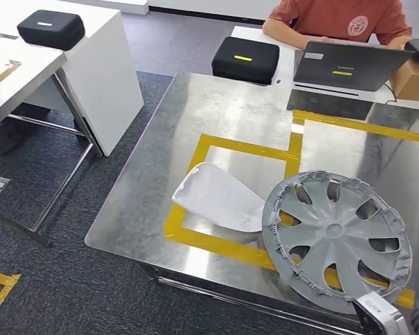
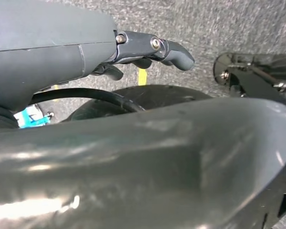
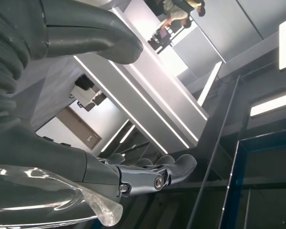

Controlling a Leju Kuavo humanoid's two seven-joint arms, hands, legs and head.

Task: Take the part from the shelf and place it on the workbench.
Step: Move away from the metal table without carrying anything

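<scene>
A steel workbench (image 1: 144, 202) with yellow tape fills the head view. At its lower right the grey plastic hubcap (image 1: 338, 241) lies flat by the near edge, already placed and released. The right hand (image 3: 148, 174) is open; the left hand (image 2: 148, 50) holds nothing, fingers extended.

The robot's right arm (image 1: 380, 314) entered at the lower right corner of the head view, showing a silver wrist section. In the right wrist view, the right hand (image 3: 98, 119) lay open, its thumb across the upper left and its dark fingers (image 3: 163, 171) extended at lower centre. The left hand (image 2: 98, 52) hung with fingers (image 2: 163, 50) loosely extended, holding nothing.
</scene>
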